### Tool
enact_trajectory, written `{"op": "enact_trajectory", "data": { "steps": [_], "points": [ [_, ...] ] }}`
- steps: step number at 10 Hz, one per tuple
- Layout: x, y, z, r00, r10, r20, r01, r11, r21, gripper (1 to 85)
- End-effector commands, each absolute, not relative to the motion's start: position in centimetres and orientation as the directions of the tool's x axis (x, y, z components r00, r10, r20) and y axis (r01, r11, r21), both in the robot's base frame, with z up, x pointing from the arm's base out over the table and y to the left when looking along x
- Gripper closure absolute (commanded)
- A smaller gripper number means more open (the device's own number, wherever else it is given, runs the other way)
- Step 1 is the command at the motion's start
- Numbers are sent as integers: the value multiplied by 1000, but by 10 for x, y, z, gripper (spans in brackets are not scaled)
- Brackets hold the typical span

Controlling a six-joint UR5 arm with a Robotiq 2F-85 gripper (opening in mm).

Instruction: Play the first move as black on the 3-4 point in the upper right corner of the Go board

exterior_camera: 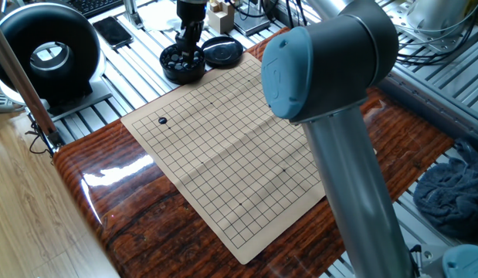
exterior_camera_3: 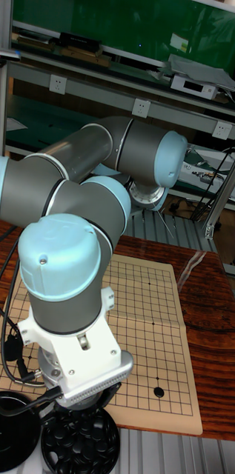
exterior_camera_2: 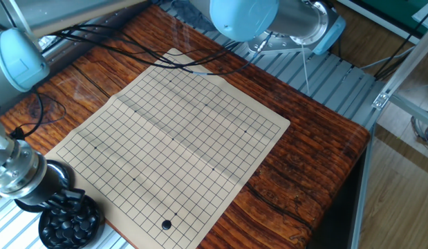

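Fingers [exterior_camera: 191, 40] reach down into the bowl of black stones [exterior_camera: 183, 63] — whether they grip one, I cannot tell. One black stone [exterior_camera: 163, 120] sits on the Go board [exterior_camera: 223, 147]; the lid [exterior_camera: 222, 52] lies beside the bowl.

Pincer [exterior_camera: 186, 48] tips hidden inside the stone bowl [exterior_camera: 183, 64]; grip unreadable

Go board, one black stone, and a bowl of stones.

The flat tan paper Go board [exterior_camera: 223, 147] with a black grid and a centre crease lies on the wooden counter [exterior_camera: 115, 201]. A single round black stone [exterior_camera: 163, 120] sits near its far-left corner. The round black bowl [exterior_camera: 183, 64] of black stones stands just beyond the far edge.
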State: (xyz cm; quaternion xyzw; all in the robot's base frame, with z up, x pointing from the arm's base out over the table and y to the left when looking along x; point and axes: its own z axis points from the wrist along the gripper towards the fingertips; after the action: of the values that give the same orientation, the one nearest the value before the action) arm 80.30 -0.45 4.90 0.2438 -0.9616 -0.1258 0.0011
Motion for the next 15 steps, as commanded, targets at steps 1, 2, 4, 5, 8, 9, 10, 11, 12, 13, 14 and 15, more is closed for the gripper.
{"op": "enact_trajectory", "data": {
  "steps": [1, 2, 4, 5, 8, 9, 10, 11, 12, 13, 14, 15],
  "points": [
    [804, -2, 49, -886, -460, -64, -460, 852, 251, 620],
    [809, -5, 48, -902, -427, -66, -430, 873, 230, 620],
    [812, -14, 53, -948, -314, -49, -317, 927, 199, 627],
    [812, -17, 59, -966, -256, -43, -260, 948, 182, 627],
    [818, -6, 71, -996, -75, -56, -85, 971, 225, 627],
    [819, -4, 73, -999, -7, -48, -18, 972, 234, 627],
    [819, -6, 73, -998, 50, -39, 40, 973, 229, 630],
    [818, -5, 73, -995, 92, -26, 83, 968, 235, 637],
    [817, -4, 72, -994, 110, -18, 103, 967, 235, 640],
    [815, -1, 72, -991, 135, -12, 129, 962, 240, 640],
    [813, 1, 72, -987, 163, -5, 158, 959, 237, 640],
    [811, -2, 70, -983, 185, -5, 180, 960, 212, 640]
  ]
}}
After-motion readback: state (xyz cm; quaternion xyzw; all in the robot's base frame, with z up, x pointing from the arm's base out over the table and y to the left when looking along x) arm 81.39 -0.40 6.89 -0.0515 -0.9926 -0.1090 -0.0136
